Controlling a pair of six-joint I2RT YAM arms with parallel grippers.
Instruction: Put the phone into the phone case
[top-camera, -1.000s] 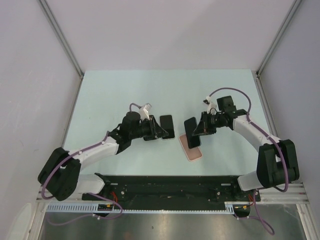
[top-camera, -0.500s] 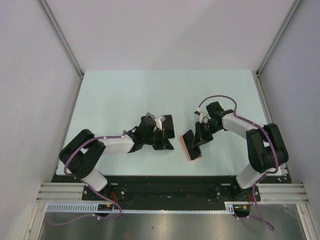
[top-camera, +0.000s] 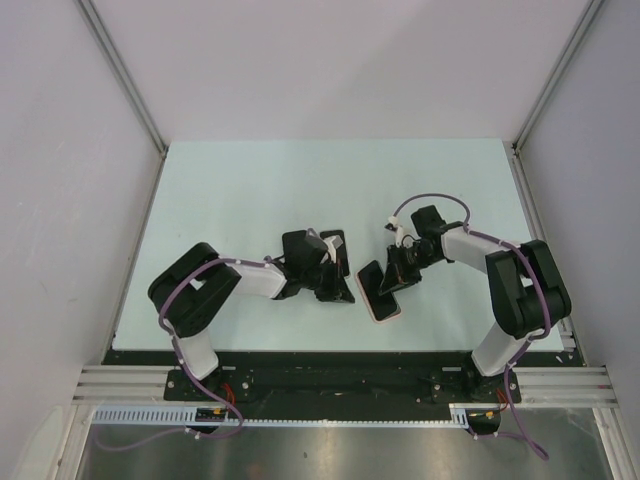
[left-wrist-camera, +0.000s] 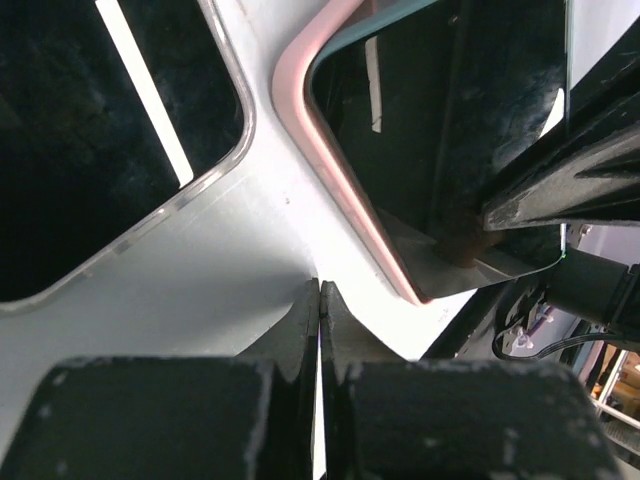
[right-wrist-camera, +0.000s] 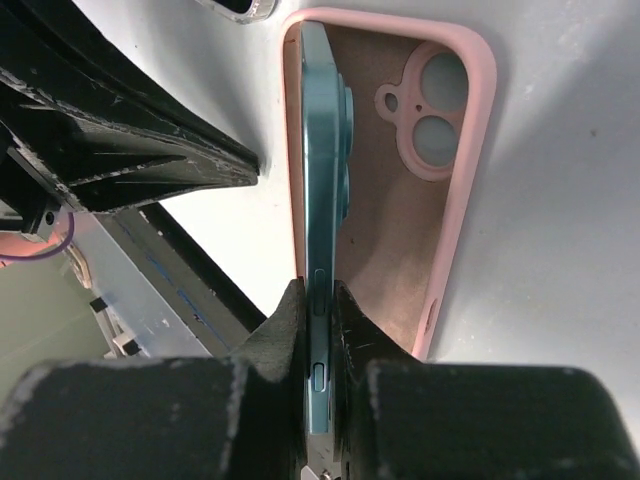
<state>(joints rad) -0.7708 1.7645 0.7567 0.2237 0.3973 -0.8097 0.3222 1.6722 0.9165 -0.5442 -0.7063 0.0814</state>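
Your left claw had closed fully on nothing, where a second before it stood partly open. It sat low over the tabletop, with the spare black phone ahead to its left and the pink case ahead to its right. Your right claw had drawn back and lower, clamped on the teal phone. The phone stood on edge inside the case's left wall, not seated. Little room remained between the claws; bare tabletop lay beyond them.
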